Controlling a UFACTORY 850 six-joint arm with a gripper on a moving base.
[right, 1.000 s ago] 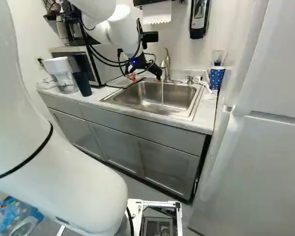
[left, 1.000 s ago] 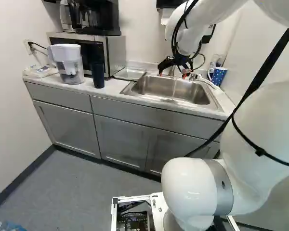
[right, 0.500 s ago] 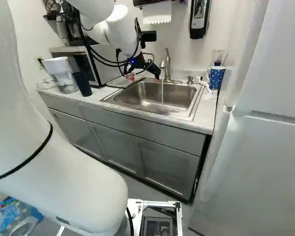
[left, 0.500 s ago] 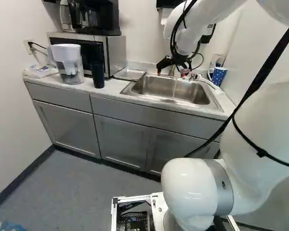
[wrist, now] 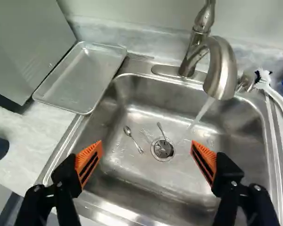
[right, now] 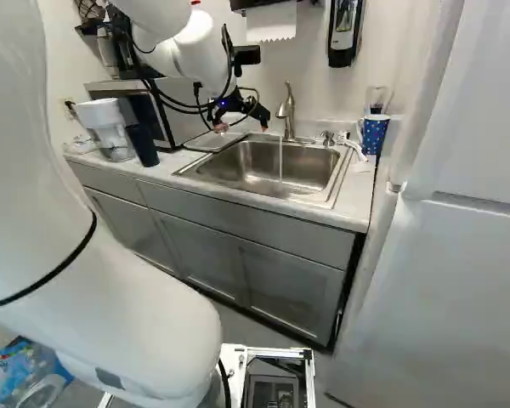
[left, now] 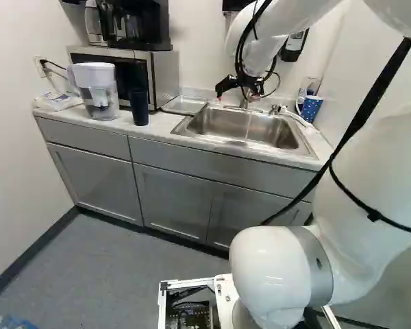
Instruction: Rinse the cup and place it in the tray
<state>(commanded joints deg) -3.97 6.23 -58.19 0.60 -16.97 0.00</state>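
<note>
One blue dotted cup point(right: 374, 134), likely the one meant, stands on the counter point(right: 363, 183) beside the sink point(wrist: 155, 181), across from the tray point(wrist: 81, 76). My gripper point(wrist: 146, 145) hovers over the sink, spread wide around nothing, while water point(wrist: 201, 112) runs from the faucet point(wrist: 220, 68). I judge fetching comes first: swing across, close squarely on the cup, then rinse.
</note>
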